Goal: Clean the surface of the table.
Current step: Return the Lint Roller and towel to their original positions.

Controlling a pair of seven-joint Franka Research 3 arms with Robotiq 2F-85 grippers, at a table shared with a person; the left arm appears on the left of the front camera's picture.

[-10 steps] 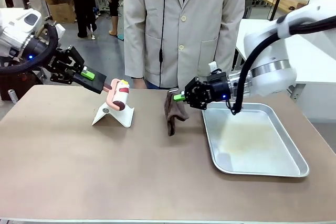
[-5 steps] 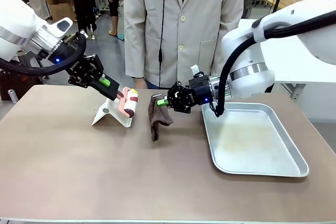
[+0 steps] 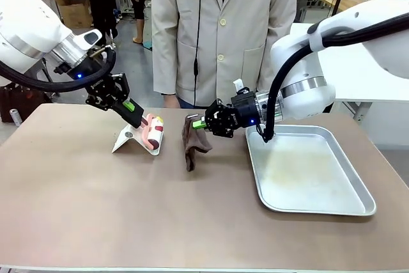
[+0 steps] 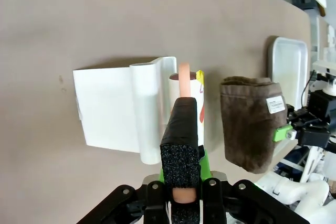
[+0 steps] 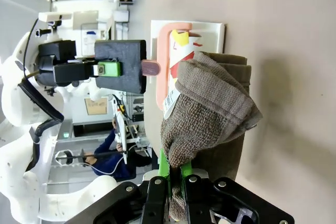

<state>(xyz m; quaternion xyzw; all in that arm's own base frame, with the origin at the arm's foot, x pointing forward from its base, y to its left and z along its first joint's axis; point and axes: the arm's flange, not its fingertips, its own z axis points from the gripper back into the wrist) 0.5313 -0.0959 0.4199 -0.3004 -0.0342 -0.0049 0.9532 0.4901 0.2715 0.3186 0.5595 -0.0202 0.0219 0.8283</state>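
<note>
Desk [image 3: 192, 222] surface, brownish-taupe, wide and mostly bare, awaiting wiping. Right gripper [image 3: 199, 123] with jaws closed on the top edge of a folded brown cloth [image 3: 192, 145]; cloth hanging straight down from the jaws, long axis vertical, lower end at or just above the desk near its far middle, contact not clear. Same grip in the right wrist view: cloth [image 5: 210, 114] bunched between the green pads, right gripper [image 5: 176, 182] clamped tight. Left gripper [image 3: 137, 118] with jaws closed on the pink handle of a lint roller [image 3: 152, 133], tilted down toward a white folded stand [image 3: 131, 140] on the desk; in the left wrist view, roller [image 4: 190, 95] lying along the jaws' own line, left gripper [image 4: 181, 182] above it, stand [image 4: 121, 111] just beside, cloth [image 4: 251, 121] near on the other side. Key relation: desk directly below the cloth, so a short descent probably enough for a first stroke; right arm the nearer for wiping, open surface lying toward the near edge. Metal tray [image 3: 358, 206] to the right, resting on the desk. Person [image 3: 223, 30] standing at the far side. Count: two grippers, one cloth, one roller, one stand, one tray, one desk.
</note>
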